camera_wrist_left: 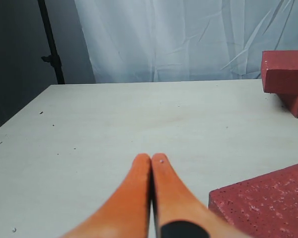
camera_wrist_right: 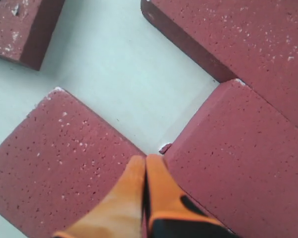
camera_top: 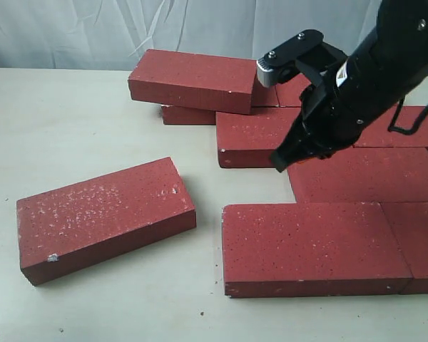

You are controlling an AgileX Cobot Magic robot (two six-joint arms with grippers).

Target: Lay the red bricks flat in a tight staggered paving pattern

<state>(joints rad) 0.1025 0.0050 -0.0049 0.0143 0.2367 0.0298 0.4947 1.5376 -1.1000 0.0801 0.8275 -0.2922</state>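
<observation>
Dark red for the bricks [camera_top: 103,217], flecked all over with white specks and tiny dark pits. Pale cream for the table [camera_top: 71,128], bluish white with creases for the curtain [camera_wrist_left: 179,39]. Black for the arm [camera_top: 385,64]; orange for the left fingers [camera_wrist_left: 134,193] and right fingers [camera_wrist_right: 121,201], with black patches at 2 bases.

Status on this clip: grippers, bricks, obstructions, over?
Left gripper shut, empty. Right gripper shut, empty, tip by a gap between laid bricks. Loose brick skewed, apart; stacked brick atop back row.
</observation>
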